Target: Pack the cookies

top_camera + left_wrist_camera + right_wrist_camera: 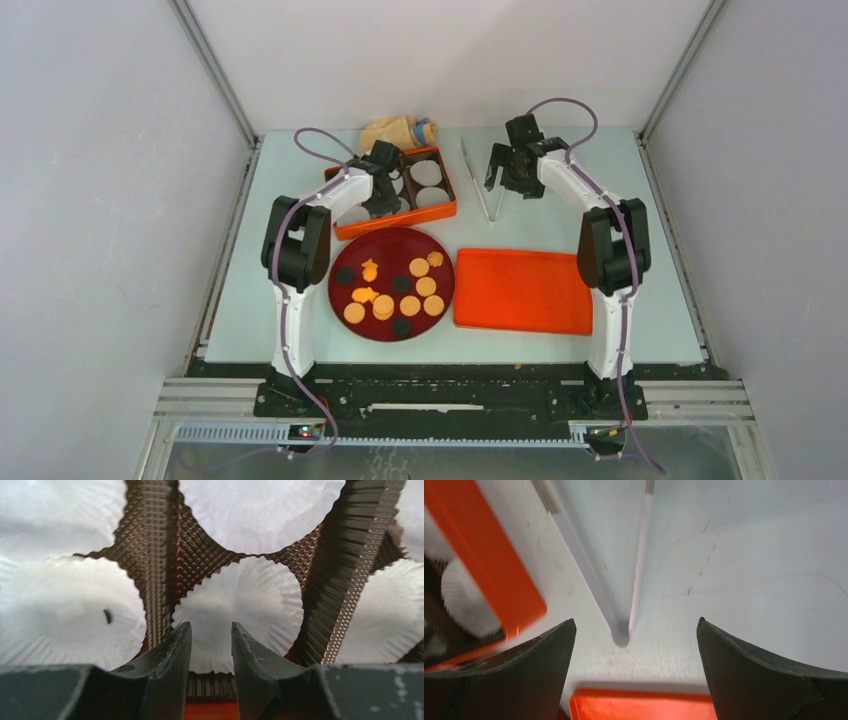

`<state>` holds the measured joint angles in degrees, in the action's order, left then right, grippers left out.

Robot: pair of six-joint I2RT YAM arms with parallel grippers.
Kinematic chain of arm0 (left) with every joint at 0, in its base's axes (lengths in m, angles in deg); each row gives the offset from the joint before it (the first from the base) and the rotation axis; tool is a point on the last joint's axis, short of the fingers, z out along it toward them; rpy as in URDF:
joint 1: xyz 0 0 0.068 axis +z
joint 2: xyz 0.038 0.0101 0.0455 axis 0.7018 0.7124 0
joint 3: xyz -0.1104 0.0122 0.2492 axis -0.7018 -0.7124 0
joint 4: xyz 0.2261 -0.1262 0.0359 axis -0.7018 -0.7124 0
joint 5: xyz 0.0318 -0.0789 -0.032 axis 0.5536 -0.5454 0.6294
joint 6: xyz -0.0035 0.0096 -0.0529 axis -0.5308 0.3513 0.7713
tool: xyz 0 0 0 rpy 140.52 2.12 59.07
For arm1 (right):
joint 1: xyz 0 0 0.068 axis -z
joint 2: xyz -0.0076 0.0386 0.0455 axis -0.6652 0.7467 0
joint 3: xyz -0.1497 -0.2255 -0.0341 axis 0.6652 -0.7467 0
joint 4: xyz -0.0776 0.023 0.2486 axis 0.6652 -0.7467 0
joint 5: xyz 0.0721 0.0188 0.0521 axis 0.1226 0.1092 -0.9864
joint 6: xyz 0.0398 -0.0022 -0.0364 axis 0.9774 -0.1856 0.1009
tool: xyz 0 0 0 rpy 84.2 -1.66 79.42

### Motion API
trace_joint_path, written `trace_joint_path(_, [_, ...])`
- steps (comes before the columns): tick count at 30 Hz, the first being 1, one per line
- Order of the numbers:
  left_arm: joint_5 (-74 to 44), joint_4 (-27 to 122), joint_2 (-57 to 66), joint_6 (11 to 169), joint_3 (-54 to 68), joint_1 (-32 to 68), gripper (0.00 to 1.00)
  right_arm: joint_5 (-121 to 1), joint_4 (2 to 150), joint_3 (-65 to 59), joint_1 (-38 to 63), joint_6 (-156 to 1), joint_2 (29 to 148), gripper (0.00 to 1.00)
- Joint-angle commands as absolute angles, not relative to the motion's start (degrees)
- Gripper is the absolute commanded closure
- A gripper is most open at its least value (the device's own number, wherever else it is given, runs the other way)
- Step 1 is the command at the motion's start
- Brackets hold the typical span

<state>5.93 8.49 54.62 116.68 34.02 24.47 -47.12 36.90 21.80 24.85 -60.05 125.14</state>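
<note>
On red plate — cookies (loose), apart from left tool

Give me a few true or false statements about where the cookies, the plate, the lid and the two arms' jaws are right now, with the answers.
1. The cookies lie on the dark red plate. True.
2. The left jaws hold a cookie. False: they stand apart with nothing between them, above a white paper liner.
3. The right jaws are shut on the tongs. False: they stand wide open above the tongs, which lie on the table.
4. The orange lid lies flat beside the plate, on the right arm's side. True.
5. The liners in the left wrist view hold cookies. False: no cookie shows in them, only a dark speck in one.
</note>
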Motion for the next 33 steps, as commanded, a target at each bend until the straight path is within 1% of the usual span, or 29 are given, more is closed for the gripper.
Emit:
trace_joint_path(1, [3.37,7.70,49.94,117.44,24.67,22.62,0.60,-44.38,29.74,31.76,25.11,-61.61,133.01,0.00])
trace_joint_path(5, [3.19,10.00,46.57,117.47,18.60,21.31,0.60,-42.91,26.16,37.36,24.58,-62.75,138.04,0.00])
trace_joint_path(10, [3.14,10.65,44.09,116.61,17.11,21.19,0.60,-44.87,22.22,41.28,24.03,-64.97,141.39,0.00])
trace_joint_path(15, [4.06,12.10,39.21,115.40,17.91,20.57,0.59,-37.78,24.76,37.30,22.46,-62.51,137.32,0.00])
trace_joint_path(19, [6.98,11.84,35.71,114.62,20.30,19.39,0.58,-35.85,27.06,35.32,22.53,-60.74,134.30,0.00])
trace_joint_path(21, [9.45,11.94,33.75,114.42,20.42,18.46,0.58,-37.53,27.69,36.02,22.60,-61.36,134.67,0.00])
trace_joint_path(28, [16.01,13.89,23.47,113.90,13.75,14.37,0.57,-39.97,24.83,42.79,21.81,-64.26,139.41,0.00])
trace_joint_path(33, [16.24,15.44,18.43,114.14,7.14,13.95,0.57,-44.09,17.21,54.30,22.50,-66.54,147.58,0.00])
